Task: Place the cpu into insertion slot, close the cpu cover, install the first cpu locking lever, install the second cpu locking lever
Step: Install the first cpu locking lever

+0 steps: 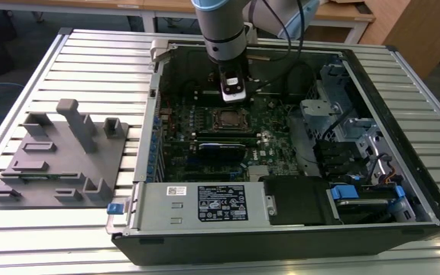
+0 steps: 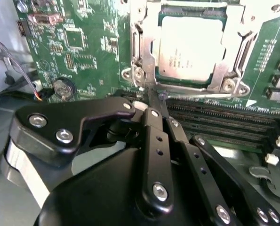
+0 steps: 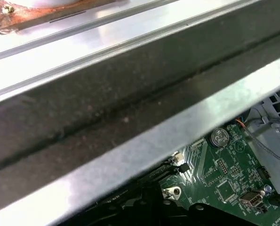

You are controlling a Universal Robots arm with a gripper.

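The cpu [image 2: 187,47], a flat square with a dull silver top, lies in the insertion slot [image 1: 215,121] on the green board [image 2: 83,52]. The shiny cpu cover [image 2: 140,52] lies flat around it, and the chip shows through its window. My gripper [image 2: 154,96] is shut, with its black fingers [image 2: 155,136] meeting at the tips right at the socket's edge, beside a corner screw. Whether the tips touch a lever I cannot tell. In the exterior view the gripper [image 1: 232,96] hangs inside the open computer case, just behind the socket.
Long black memory slots [image 2: 224,117] run beside the socket, under the fingers. A coin battery [image 2: 63,87] sits on the board. The case wall [image 3: 130,94] passes close to the wrist. A power supply [image 1: 204,203] and drive cage [image 1: 342,114] crowd the case. A grey fixture [image 1: 59,154] lies on the slatted table.
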